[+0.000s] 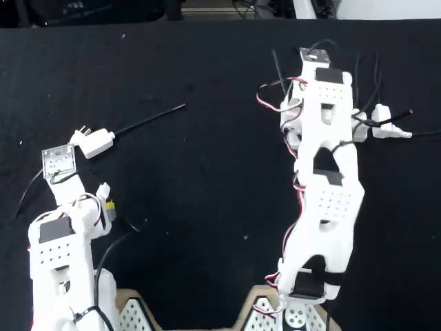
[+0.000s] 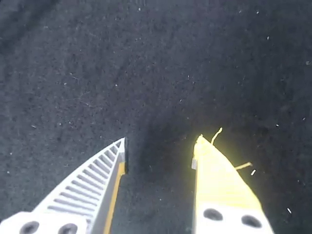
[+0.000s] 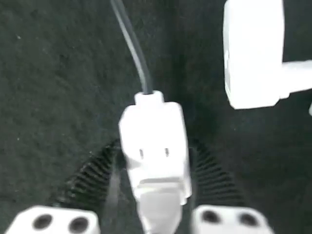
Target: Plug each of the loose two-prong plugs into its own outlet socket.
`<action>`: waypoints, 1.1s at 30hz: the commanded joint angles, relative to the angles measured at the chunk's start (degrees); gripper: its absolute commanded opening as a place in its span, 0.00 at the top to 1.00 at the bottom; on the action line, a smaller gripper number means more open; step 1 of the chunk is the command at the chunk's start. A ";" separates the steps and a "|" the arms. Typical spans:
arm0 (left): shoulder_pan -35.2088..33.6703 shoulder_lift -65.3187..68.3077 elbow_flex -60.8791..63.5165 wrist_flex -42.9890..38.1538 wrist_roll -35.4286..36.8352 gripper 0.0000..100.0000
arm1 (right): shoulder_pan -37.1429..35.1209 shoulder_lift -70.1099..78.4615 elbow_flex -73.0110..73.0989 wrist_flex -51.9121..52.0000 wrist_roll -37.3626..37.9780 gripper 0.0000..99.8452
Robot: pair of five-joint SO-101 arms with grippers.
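— Far right, right gripper opening around white plug, cord trailing away, white block just beside. Likely its socket?
— No, its socket is the slotted piece between the fingers. Near left, left gripper spread, empty; second plug loose just beyond.

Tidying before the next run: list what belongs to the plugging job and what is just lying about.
Job: two-prong plug and its cable; slotted socket; white connector beside it.
Lying about: cords behind the table.
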 commanded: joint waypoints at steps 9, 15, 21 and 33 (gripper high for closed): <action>0.31 -0.53 -0.31 0.35 0.09 0.78 | -4.75 1.19 -36.35 14.77 -0.26 0.73; 0.31 -0.53 -0.31 0.18 0.09 0.78 | -4.92 -2.68 -45.93 15.21 -0.53 0.77; 0.40 -0.53 -0.22 0.26 0.09 0.78 | -8.00 -23.25 -27.47 15.21 -2.64 0.79; 0.40 -0.53 -0.22 0.26 0.09 0.78 | -31.74 -68.00 45.14 -5.01 -3.16 0.79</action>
